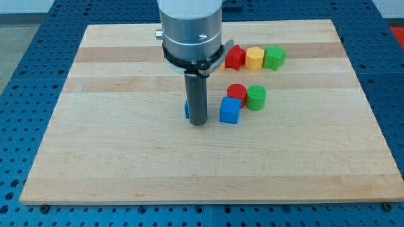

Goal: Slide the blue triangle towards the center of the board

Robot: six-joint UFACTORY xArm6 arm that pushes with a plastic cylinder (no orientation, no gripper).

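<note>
The blue triangle (187, 109) is mostly hidden behind the rod; only a thin blue edge shows at the rod's left side, near the middle of the board. My tip (199, 123) rests on the board right against that block, on its right and front side. The rod hangs from the grey arm end (191, 31) at the view's top centre.
A blue cube (230, 110) lies just right of the tip, with a red cylinder (237, 91) and a green cylinder (256, 98) behind it. Higher up stand a red block (235, 57), a yellow block (254, 58) and a green block (274, 57). The wooden board (126, 157) sits on a blue table.
</note>
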